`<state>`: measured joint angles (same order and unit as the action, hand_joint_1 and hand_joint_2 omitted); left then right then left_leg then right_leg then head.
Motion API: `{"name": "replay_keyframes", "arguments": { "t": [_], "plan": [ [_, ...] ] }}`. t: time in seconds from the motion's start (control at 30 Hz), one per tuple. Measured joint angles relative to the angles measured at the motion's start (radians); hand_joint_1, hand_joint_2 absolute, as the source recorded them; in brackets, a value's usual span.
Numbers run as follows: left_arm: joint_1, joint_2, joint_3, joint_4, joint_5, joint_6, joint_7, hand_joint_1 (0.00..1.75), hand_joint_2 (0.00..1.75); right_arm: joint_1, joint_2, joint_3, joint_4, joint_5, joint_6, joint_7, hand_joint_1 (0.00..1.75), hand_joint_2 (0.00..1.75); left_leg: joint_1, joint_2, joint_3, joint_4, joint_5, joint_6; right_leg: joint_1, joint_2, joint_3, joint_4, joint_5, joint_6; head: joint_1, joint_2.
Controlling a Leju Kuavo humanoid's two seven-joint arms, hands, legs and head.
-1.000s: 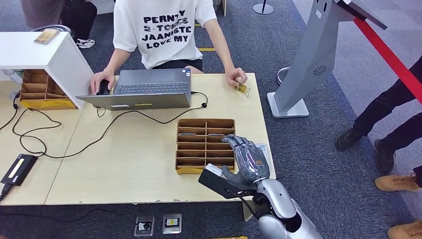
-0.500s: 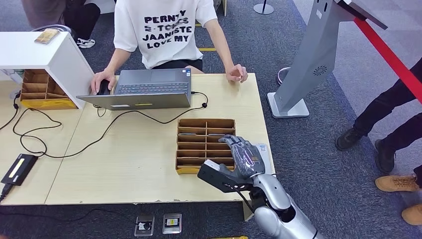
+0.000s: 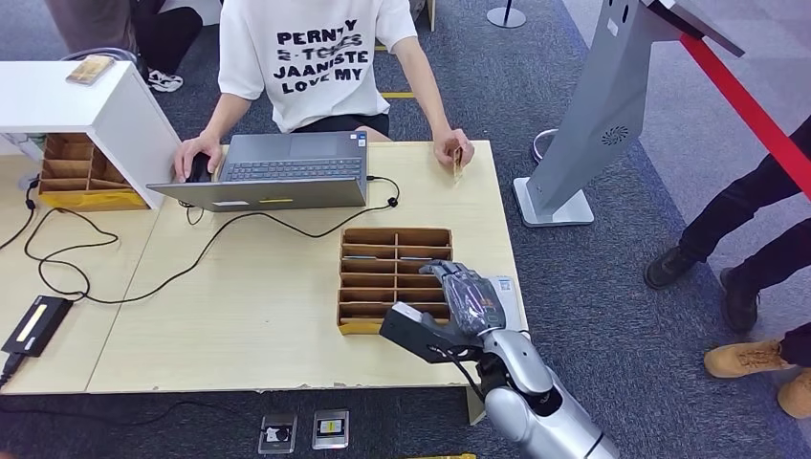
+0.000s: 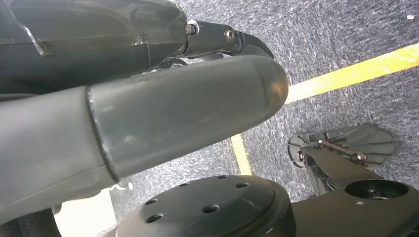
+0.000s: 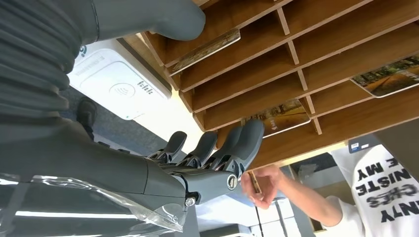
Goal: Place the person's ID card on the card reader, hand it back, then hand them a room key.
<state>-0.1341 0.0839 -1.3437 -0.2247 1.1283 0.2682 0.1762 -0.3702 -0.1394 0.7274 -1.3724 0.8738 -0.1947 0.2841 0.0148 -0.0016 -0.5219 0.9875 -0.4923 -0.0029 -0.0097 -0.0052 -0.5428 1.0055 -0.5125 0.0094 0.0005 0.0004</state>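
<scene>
Since a moment ago the person's hand (image 3: 449, 148) has raised the ID card (image 3: 458, 163) on edge at the worktop's (image 3: 239, 325) far corner, while the right hand (image 3: 469, 296), fingers spread and holding nothing, hovers over the wooden tray (image 3: 356, 287).

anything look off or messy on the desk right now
Nothing stands out. The wooden card organizer sits square on the table, cards stand on edge in its slots, the white card reader lies flat beside it, and the right hand hovers open above.
</scene>
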Motion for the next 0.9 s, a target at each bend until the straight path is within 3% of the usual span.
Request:
{"name": "replay_keyframes", "arguments": {
  "t": [0.9],
  "plan": [
    [0.000,0.001,0.024,0.000,-0.004,-0.001,0.000,0.00,0.00,-0.011,0.003,0.016,0.078,-0.027,-0.013,0.028,0.58,1.75,0.000,0.000,0.000,0.000,0.000,0.000,0.000,0.000,0.000,0.000,0.000,0.000,0.000,0.000]
  ]
}}
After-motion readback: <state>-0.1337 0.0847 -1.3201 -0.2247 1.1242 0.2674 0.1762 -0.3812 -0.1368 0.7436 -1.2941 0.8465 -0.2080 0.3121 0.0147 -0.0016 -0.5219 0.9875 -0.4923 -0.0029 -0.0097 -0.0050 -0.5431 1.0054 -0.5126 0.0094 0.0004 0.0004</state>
